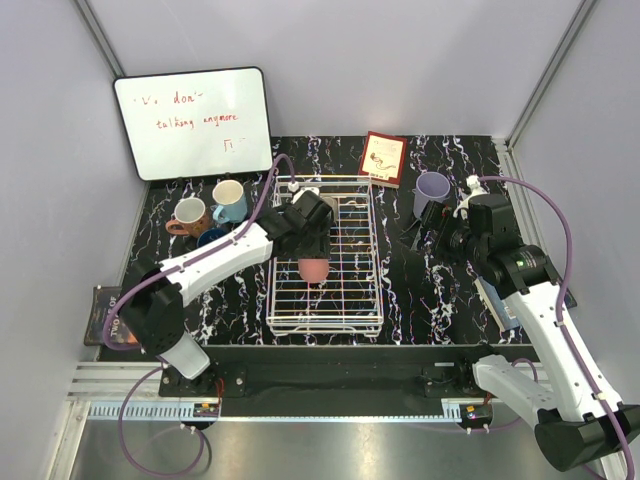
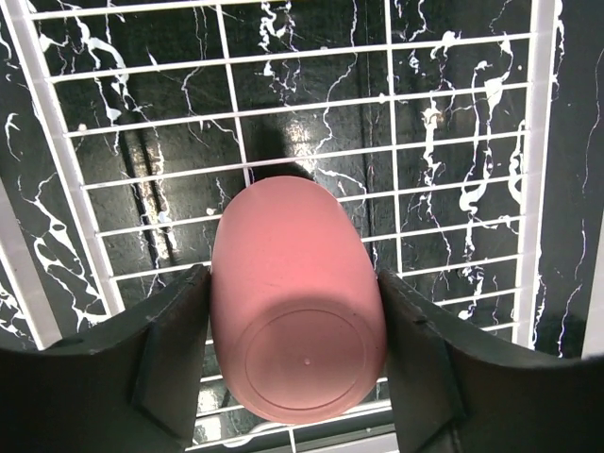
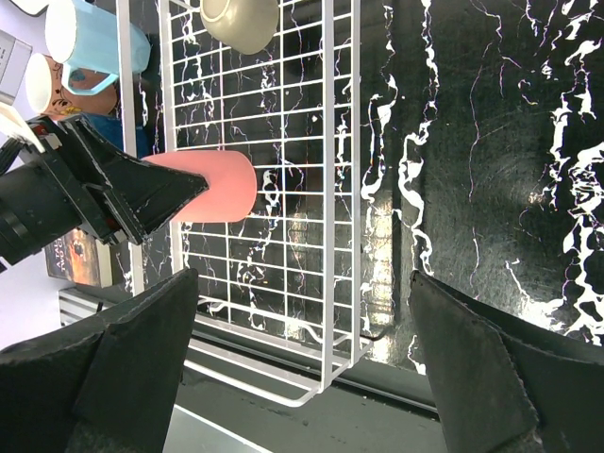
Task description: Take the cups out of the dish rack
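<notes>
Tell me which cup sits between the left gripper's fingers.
The salmon-pink cup over the dish rack grid, flanked on both sides by the left gripper. The lavender tumbler and light blue mug stand outside it on the table.

1. The left arm point(image 1: 215, 258) is stretched forward, and the left gripper point(image 2: 294, 311) is clamped on the pink cup point(image 2: 288, 241).
2. The right arm point(image 1: 545, 305) is bent, and the right gripper point(image 3: 297, 283) is held wide open.

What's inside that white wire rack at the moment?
A salmon-pink cup, gripped by the left tool, and a grey-beige cup at the far end. The rack floor directly under the gripped cup is hidden.
</notes>
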